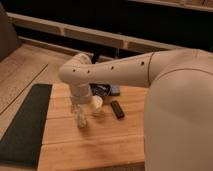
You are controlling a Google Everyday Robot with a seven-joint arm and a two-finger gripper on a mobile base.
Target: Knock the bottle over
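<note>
The clear plastic bottle [80, 119] stands upright on the wooden table [95, 145], left of the middle. My gripper [77, 107] hangs down from the cream arm, right above the bottle and at its top. The bottle's upper part blends with the gripper, so I cannot tell whether they touch. A cream-white cup [96, 104] stands just right of the bottle. A flat black remote-like bar [117, 109] lies right of the cup.
A dark mat [25, 125] covers the table's left strip. A dark dish-like object [102, 90] and a blue item [115, 90] sit behind the cup. My arm's large cream body [175, 110] fills the right side. A rail runs along the back.
</note>
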